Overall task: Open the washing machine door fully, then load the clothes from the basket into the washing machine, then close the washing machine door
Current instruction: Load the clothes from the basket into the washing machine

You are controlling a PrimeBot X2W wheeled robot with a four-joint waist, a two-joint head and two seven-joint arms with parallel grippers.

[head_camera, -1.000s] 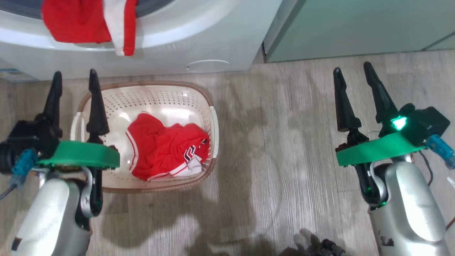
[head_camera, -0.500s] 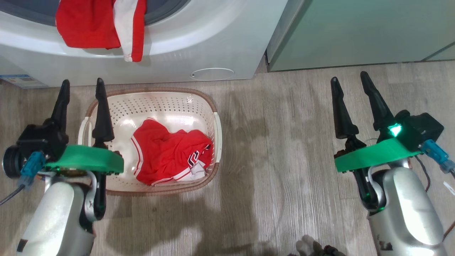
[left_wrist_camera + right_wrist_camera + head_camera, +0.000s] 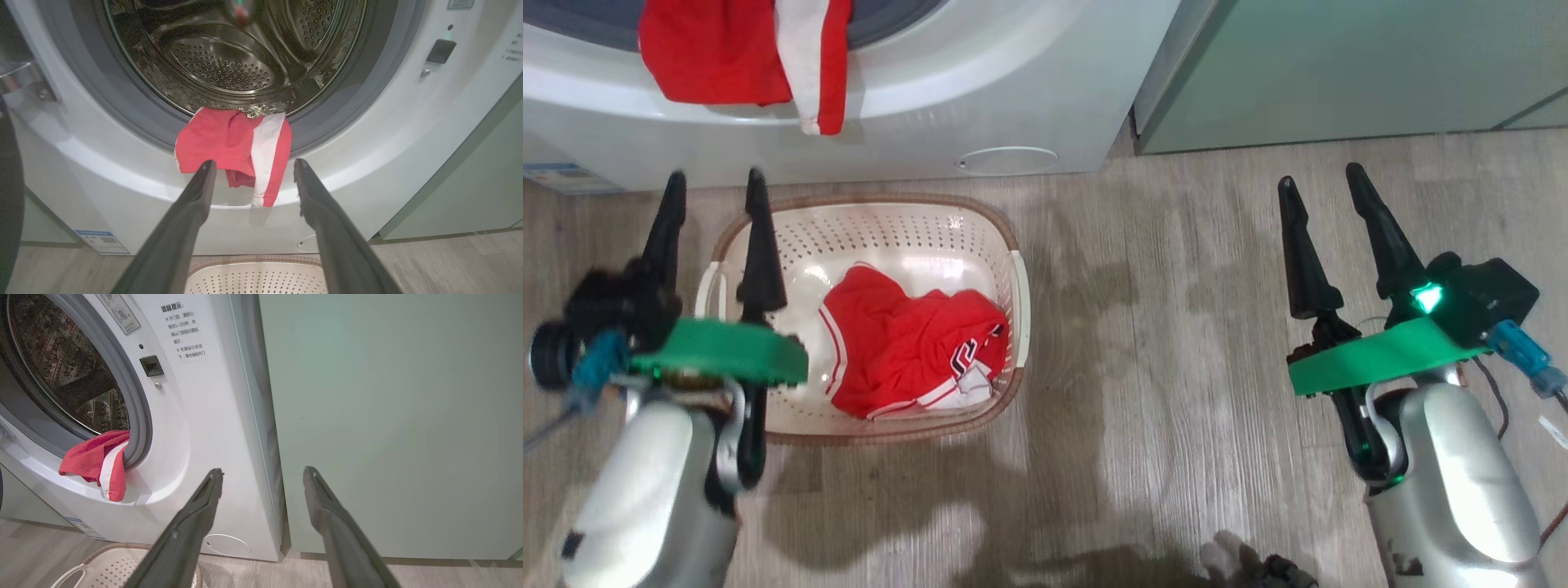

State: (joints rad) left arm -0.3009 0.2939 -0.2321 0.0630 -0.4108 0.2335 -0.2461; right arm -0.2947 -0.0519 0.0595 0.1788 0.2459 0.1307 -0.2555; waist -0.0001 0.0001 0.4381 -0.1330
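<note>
Lying in the basket (image 3: 882, 235), clothes (image 3: 907, 351) apart from left gripper (image 3: 716, 175).

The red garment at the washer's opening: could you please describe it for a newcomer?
On the white washing machine, a red garment hangs out over the bottom of the grey gasket. Unlike the emblem-marked jersey in the basket, it has a broad white stripe.

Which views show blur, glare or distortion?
Head view: left pincer motion-smeared, right pincer crisp, glare in basket, shadows on floor. Left wrist view: fingers soft, drum dark with glints. Right wrist view: washer side bowed by the wide lens.
</note>
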